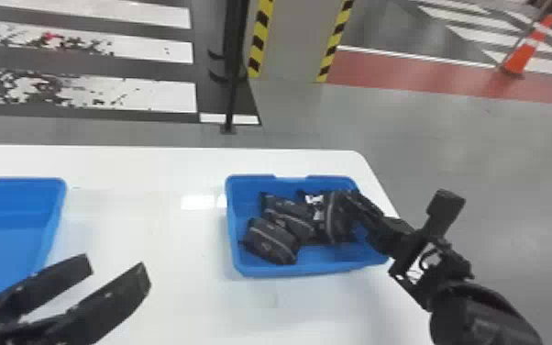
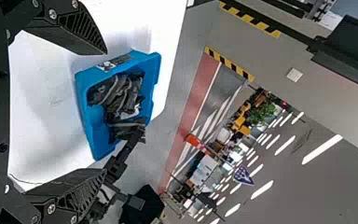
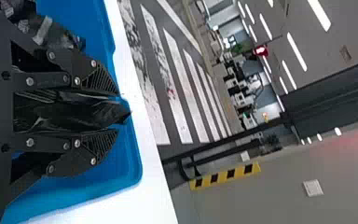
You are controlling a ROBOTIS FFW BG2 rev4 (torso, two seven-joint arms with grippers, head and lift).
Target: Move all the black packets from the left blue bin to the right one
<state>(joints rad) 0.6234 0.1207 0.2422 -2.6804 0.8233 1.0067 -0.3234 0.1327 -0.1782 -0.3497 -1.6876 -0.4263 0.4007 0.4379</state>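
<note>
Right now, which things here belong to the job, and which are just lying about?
For the job:
- black packets
- left blue bin
- right blue bin
- left end effector
- right end effector, gripping a packet

Just around:
- orange cone
- black post

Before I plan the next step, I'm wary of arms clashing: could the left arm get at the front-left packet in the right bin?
Probably yes: the left gripper is open, the packet lies uncovered, and the right gripper is at the right side of the bin. Reach itself I can't confirm.
</note>
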